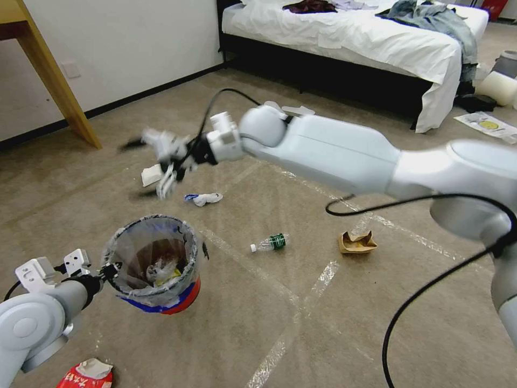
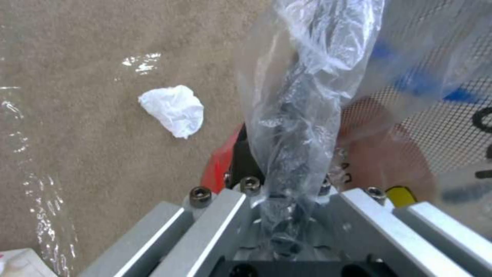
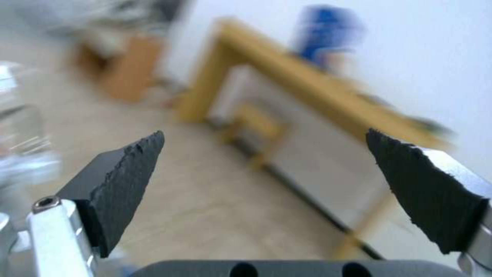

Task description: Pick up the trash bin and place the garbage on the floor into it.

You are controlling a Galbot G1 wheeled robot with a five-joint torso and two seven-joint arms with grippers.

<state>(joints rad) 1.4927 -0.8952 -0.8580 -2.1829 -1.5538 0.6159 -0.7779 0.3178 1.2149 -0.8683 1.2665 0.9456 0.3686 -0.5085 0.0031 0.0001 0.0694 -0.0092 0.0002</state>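
The trash bin (image 1: 153, 264), red with a blue band and a clear plastic liner, hangs tilted just above the floor (image 1: 301, 334). My left gripper (image 1: 109, 269) is shut on its near rim, and the fingers (image 2: 284, 181) pinch rim and liner together. White and yellow litter lies inside the bin. My right gripper (image 1: 168, 161) is blurred over the carpet beyond the bin, open with nothing between its pads (image 3: 128, 184). Garbage on the floor: a white tissue (image 1: 151, 175) (image 2: 173, 109), a blue-white scrap (image 1: 203, 199), a bottle (image 1: 271, 242), a brown paper bag (image 1: 357, 242), a red wrapper (image 1: 86, 374).
A bed (image 1: 350, 32) with white sheets and clothes stands at the back right. A wooden table leg (image 1: 54, 75) slants at the back left by the wall. A black cable (image 1: 431, 280) loops off my right arm. A printed sheet (image 1: 484, 124) lies by the bed.
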